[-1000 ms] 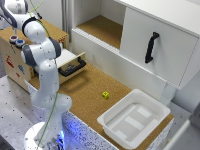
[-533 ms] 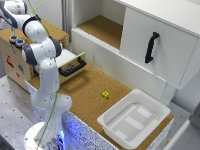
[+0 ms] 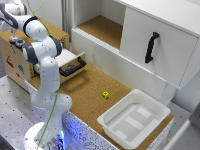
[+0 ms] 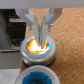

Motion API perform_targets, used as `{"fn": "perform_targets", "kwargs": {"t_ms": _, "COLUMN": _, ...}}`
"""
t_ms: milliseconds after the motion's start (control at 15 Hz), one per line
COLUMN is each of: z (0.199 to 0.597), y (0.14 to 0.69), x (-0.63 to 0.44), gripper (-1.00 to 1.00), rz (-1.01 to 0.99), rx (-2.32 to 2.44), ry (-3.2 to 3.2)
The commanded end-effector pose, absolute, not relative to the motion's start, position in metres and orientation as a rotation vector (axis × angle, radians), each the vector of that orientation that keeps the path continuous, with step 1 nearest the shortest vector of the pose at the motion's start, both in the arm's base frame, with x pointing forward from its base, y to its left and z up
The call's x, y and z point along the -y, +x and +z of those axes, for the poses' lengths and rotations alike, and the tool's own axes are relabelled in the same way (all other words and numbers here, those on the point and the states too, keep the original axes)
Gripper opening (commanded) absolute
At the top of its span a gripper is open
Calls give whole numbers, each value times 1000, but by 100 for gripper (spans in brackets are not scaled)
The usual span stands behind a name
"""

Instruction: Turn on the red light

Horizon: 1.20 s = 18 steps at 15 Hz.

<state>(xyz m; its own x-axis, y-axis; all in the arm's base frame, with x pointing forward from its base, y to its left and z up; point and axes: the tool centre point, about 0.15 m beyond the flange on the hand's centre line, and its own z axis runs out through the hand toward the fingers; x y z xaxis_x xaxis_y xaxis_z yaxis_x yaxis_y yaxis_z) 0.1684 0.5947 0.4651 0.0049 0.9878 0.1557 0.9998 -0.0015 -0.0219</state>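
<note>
Closest to the exterior camera, at the edge of the cork-topped desk [image 3: 90, 90], sits a shallow white plastic tray [image 3: 134, 118] with a rectangular well. Just beyond it, a small yellow cube [image 3: 105, 95] lies alone on the cork. Toward the exterior view's left stands the white jointed robot arm [image 3: 44, 75], its base near the desk's front corner, and behind it a pulled-out white drawer with a black handle [image 3: 72, 64].

Farther back on that side is a wooden box [image 3: 17, 62], and on its top the arm reaches over to the small round red-centred light with a pale rim [image 4: 39, 48]. In the wrist view, the tool [image 4: 39, 36] hangs right over this cap, its two pale fingers [image 4: 46, 22] drawn close together with the tips meeting at the cap's glowing orange-red centre; they press on it rather than grip anything. Beside it, the matching blue-centred round cap [image 4: 36, 76] sits apart from the fingers.

At the far side rises a white cabinet with a cork-lined open shelf [image 3: 102, 27] and a door bearing a black vertical handle [image 3: 150, 47].
</note>
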Motion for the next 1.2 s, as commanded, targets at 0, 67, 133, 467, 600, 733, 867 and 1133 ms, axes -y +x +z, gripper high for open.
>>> {"fn": "perform_targets", "kwargs": {"t_ms": 0, "z": 546, "y": 172, "x": -589, "gripper": -100, "rz": -172, "rx": 2186, "ry": -2206}}
{"fn": "perform_targets", "kwargs": {"t_ms": 67, "z": 553, "y": 169, "x": -585, "gripper": -100, "rz": -183, "rx": 2182, "ry": -2179}}
{"fn": "perform_targets", "kwargs": {"t_ms": 133, "z": 546, "y": 170, "x": -585, "gripper": -100, "rz": -160, "rx": 2160, "ry": -2180}}
{"fn": "perform_targets", "kwargs": {"t_ms": 467, "z": 521, "y": 168, "x": -583, "gripper": 100, "rz": -81, "rx": 2135, "ry": -2231}}
{"fn": "perform_targets", "kwargs": {"t_ms": 600, "z": 520, "y": 170, "x": -581, "gripper": 100, "rz": -80, "rx": 2102, "ry": -2259}}
{"fn": "perform_targets", "kwargs": {"t_ms": 733, "z": 518, "y": 170, "x": -580, "gripper": 100, "rz": -74, "rx": 2079, "ry": -2272}}
{"fn": "perform_targets", "kwargs": {"t_ms": 867, "z": 517, "y": 170, "x": -577, "gripper": 100, "rz": -72, "rx": 2052, "ry": -2288}}
{"fn": "perform_targets", "kwargs": {"t_ms": 1133, "z": 519, "y": 181, "x": -562, "gripper": 100, "rz": -94, "rx": 1853, "ry": -2392}}
